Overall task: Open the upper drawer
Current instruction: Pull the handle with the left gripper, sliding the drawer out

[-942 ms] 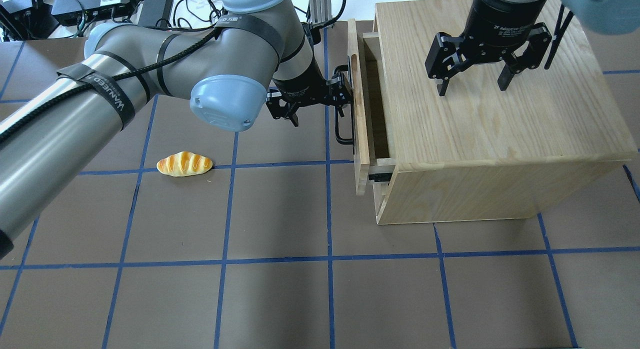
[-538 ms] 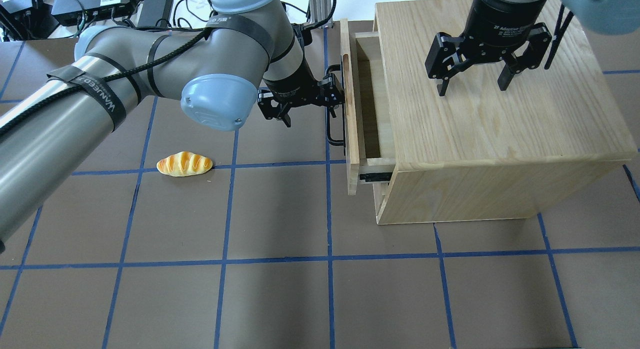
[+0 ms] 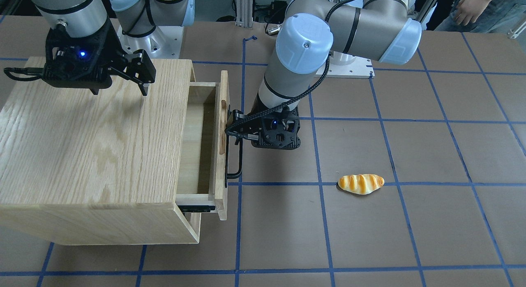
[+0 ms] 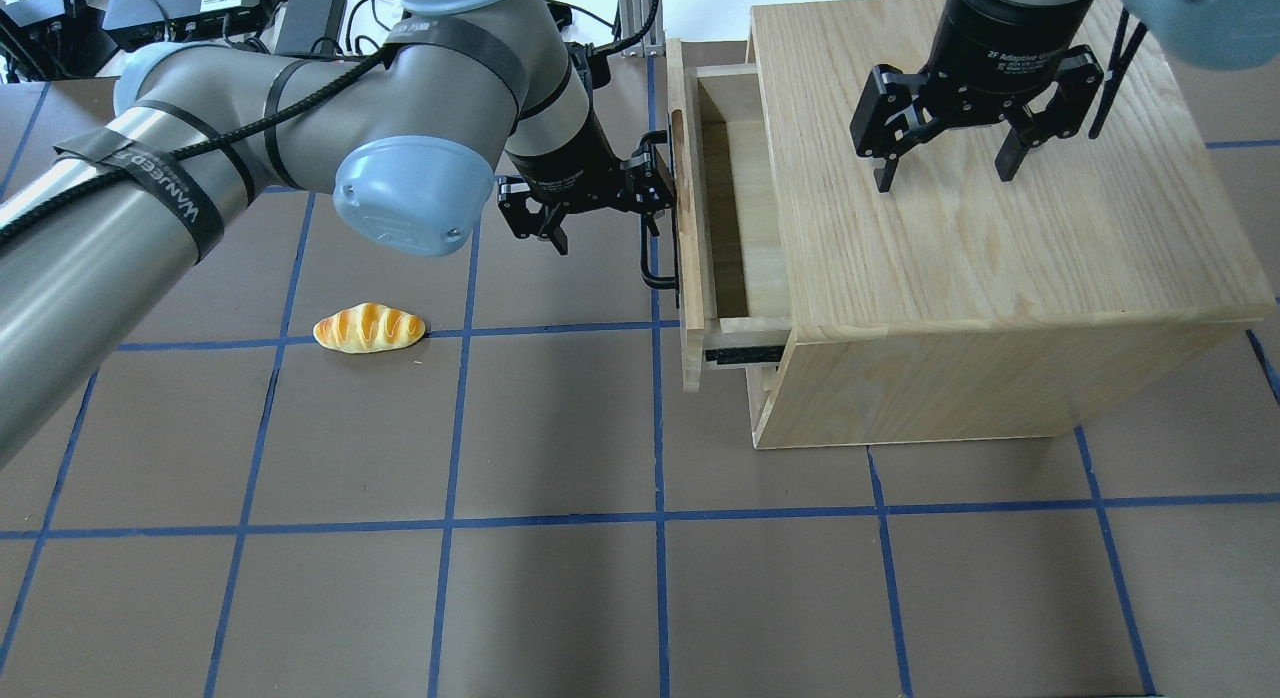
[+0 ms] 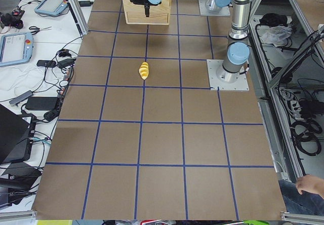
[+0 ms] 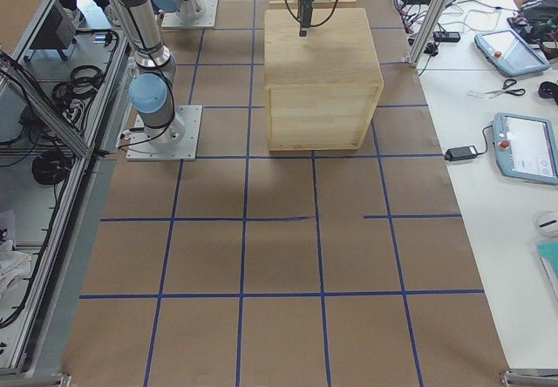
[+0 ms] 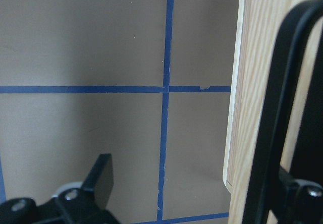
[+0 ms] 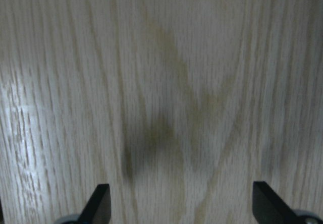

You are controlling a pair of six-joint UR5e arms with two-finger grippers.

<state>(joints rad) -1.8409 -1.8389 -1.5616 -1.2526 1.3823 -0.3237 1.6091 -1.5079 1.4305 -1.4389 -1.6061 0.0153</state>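
Note:
The upper drawer [image 4: 692, 278] is part-way out of the oak cabinet [image 4: 1000, 278], its pale inside [image 3: 197, 147] showing. Its black bar handle [image 4: 660, 268] faces the table's middle. My left gripper [image 4: 605, 218] is open, well above the table beside the drawer front. One finger [image 7: 298, 196] sits hooked behind the handle [image 7: 275, 133], and the other finger [image 7: 101, 176] is clear of it over the table. My right gripper [image 4: 947, 173] is open and empty, just above the cabinet top [image 8: 166, 82], touching nothing.
A toy bread roll [image 4: 368, 328] lies on the brown table left of the drawer in the overhead view, right of it in the front view [image 3: 361, 183]. Blue tape lines grid the table. Cables and boxes lie behind the far edge [image 4: 200, 8]. An operator's hand shows at the front view's corner [image 3: 468, 11].
The upper drawer has slid further out of the cabinet, toward the overhead view's left. My left gripper has moved left with the handle. The right gripper has not moved.

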